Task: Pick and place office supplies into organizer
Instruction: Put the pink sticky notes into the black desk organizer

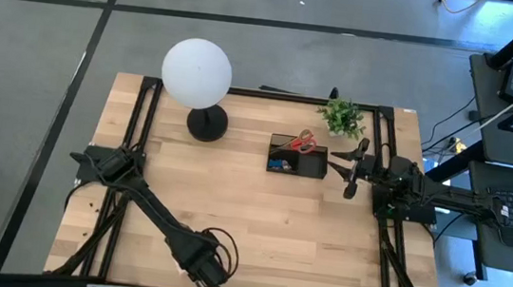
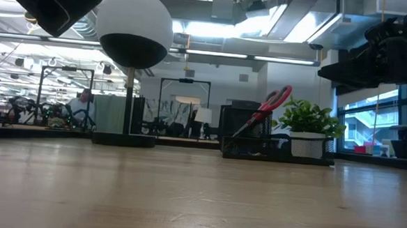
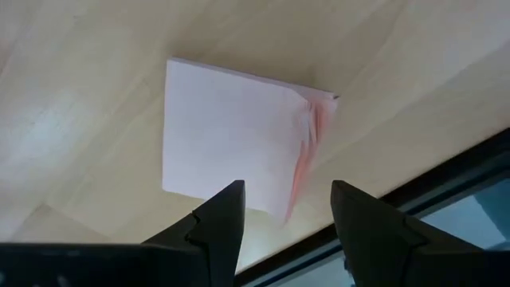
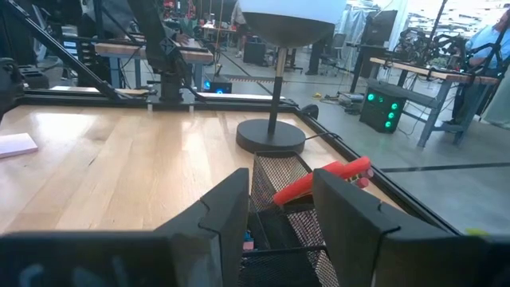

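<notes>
A pink sticky-note pad [image 3: 231,135] lies flat on the wooden table near its front edge, its top sheets curled up along one side [image 3: 307,143]. My left gripper [image 3: 287,191] hangs open just above the pad's edge, pointing down and touching nothing; in the high view the gripper [image 1: 210,270] hides the pad. The black mesh organizer [image 1: 296,157] stands at the back right with red-handled scissors [image 1: 305,143] leaning out of it. My right gripper [image 1: 341,172] waits level beside the organizer's right end, its fingers apart.
A white globe lamp [image 1: 197,75] on a round black base [image 1: 207,122] stands at the back left. A small green potted plant [image 1: 341,117] sits behind the organizer. The table's front edge and dark frame [image 3: 446,183] run close to the pad.
</notes>
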